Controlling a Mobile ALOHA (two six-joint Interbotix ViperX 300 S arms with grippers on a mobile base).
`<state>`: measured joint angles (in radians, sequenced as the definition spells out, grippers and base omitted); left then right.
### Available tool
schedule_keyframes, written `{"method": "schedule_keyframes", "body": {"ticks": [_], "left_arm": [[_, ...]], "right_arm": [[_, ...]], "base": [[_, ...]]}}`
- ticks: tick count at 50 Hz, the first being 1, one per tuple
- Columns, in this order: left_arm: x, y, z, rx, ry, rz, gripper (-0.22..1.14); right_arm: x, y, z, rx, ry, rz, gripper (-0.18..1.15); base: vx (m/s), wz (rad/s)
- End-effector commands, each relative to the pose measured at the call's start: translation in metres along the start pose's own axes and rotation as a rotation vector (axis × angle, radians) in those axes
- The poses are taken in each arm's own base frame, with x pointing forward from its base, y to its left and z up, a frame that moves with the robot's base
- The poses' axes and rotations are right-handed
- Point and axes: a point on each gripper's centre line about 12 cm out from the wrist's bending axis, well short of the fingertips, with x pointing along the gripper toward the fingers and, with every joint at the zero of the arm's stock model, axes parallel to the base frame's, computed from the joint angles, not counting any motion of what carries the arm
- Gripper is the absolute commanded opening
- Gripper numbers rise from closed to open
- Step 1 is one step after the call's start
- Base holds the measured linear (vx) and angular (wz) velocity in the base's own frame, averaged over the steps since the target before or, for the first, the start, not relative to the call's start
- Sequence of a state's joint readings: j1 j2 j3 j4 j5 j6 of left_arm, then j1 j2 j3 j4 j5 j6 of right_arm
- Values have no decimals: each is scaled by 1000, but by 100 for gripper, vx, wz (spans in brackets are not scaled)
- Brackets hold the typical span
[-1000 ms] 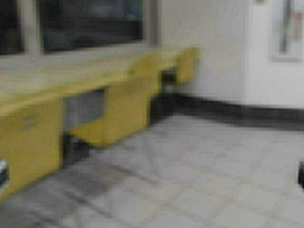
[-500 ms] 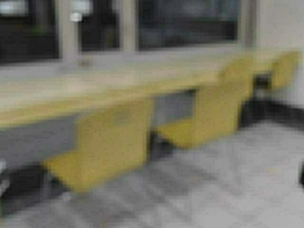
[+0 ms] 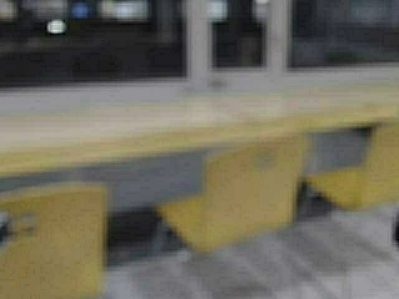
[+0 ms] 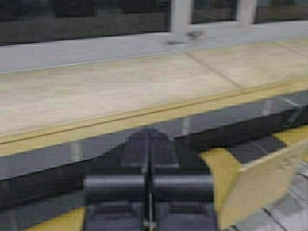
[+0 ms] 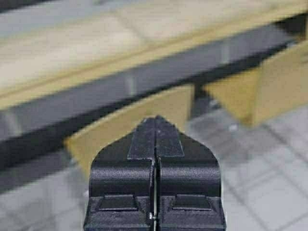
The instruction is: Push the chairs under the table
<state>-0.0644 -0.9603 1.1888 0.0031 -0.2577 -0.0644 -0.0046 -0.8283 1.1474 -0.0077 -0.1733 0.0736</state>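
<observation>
Three chairs stand along the tabletop edge, seats sticking out at 6 o'clock; left hand and right hand both closed, empty.

A row of dark windows runs along the far wall, split by pale upright frames. Small lights glint in the glass at the far left. A pale sill runs under the panes. The near floor is grey tile, with dark joint lines crossing it at the right.
</observation>
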Motion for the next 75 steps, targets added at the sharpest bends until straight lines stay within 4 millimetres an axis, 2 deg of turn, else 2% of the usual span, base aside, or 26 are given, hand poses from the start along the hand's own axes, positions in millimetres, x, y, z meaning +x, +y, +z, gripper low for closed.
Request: {"method": "schedule_keyframes", "body": {"ticks": [1,23,39,48,60,63,68,75], "left_arm": [[2,-1,7,3,-20,-2,3],[1,0,5,-31,-14,1,3],[5,0,-1,-44,11,3,3],[12,1,-10,-58,58,8,3],[19,3,-28,-227,162,36,3],[19,0,-35,-298,200,36,3],[19,-16,-47,-427,276,-4,3],[22,-36,-68,-514,387,-53,3]], "right_arm": [[-2,0,2,12,18,-4,5],[2,0,10,3,11,-2,5],[14,0,1,3,66,-6,5],[20,-1,-11,40,139,-15,5],[20,-1,-23,192,240,-38,5],[20,3,-27,233,260,-30,5],[25,15,-35,304,306,-3,5],[38,22,-51,389,383,-12,5]], "base": [[5,45],[6,35],[11,34],[12,37],[12,32],[10,15],[10,8],[10,5]]}}
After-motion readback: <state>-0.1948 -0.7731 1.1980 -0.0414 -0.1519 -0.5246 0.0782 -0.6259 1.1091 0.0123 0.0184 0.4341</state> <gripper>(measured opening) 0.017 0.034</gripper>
